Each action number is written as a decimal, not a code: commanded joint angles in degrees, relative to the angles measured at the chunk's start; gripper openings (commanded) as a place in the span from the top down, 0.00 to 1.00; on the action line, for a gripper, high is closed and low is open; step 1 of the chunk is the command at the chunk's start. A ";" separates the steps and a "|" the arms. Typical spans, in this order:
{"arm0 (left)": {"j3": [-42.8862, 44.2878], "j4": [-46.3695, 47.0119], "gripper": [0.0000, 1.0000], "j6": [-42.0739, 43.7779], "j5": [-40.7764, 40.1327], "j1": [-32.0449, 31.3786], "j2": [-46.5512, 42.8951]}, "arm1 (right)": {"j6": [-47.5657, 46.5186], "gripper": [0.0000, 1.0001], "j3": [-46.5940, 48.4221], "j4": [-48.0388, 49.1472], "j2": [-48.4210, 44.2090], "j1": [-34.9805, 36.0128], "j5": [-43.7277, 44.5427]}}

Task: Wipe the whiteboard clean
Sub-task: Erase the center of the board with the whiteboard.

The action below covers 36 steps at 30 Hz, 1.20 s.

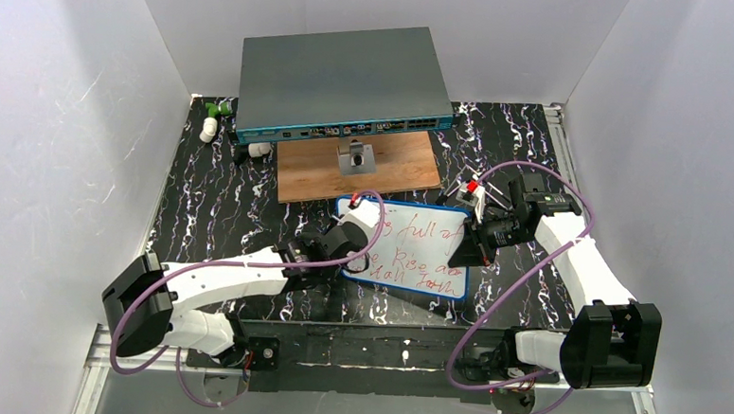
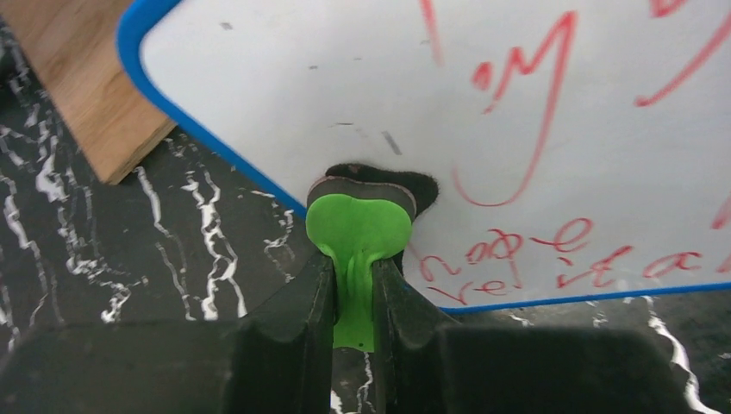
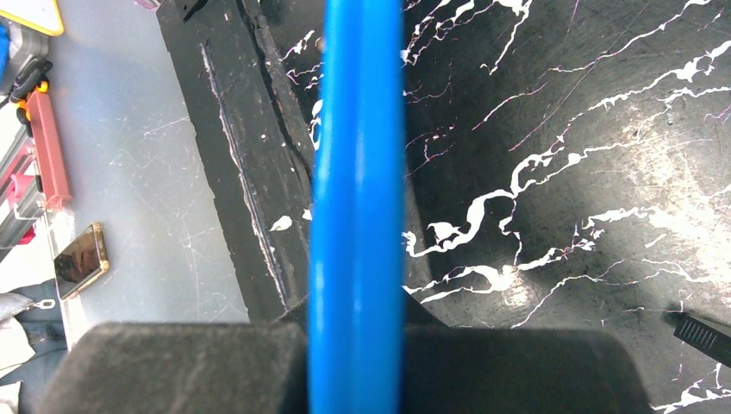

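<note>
Our left gripper (image 2: 353, 297) squeezes a green eraser (image 2: 359, 226) that touches the whiteboard (image 1: 416, 252). Our right gripper (image 3: 356, 345) pinches its blue edge. The whiteboard is held over the black table (image 1: 221, 199), by the wood (image 1: 403, 171).

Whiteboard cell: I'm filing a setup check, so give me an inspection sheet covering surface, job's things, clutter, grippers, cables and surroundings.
Surface: black, white-veined tabletop.
Job's things: whiteboard, blue frame, red handwriting across it.
Clutter: grey switch box and wooden board at the back, small metal part on the wood; white and green bits far left.
Grippers: left gripper shut on green eraser, pad at the board's left edge; right gripper shut on the board's right edge.
Cables: purple cables loop beside both arms.
Surroundings: white walls on three sides.
</note>
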 commanded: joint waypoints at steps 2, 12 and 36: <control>4.23 -2.70 1.00 -0.18 -6.17 2.01 0.14 | -3.68 0.99 1.21 -2.78 -0.79 0.91 -3.26; 8.40 3.55 1.00 2.73 9.27 1.36 4.52 | -3.72 0.99 1.11 -2.70 -1.22 0.91 -2.95; 10.15 4.31 1.00 1.94 10.47 4.68 4.10 | -3.90 0.99 1.12 -2.82 -0.63 0.91 -2.86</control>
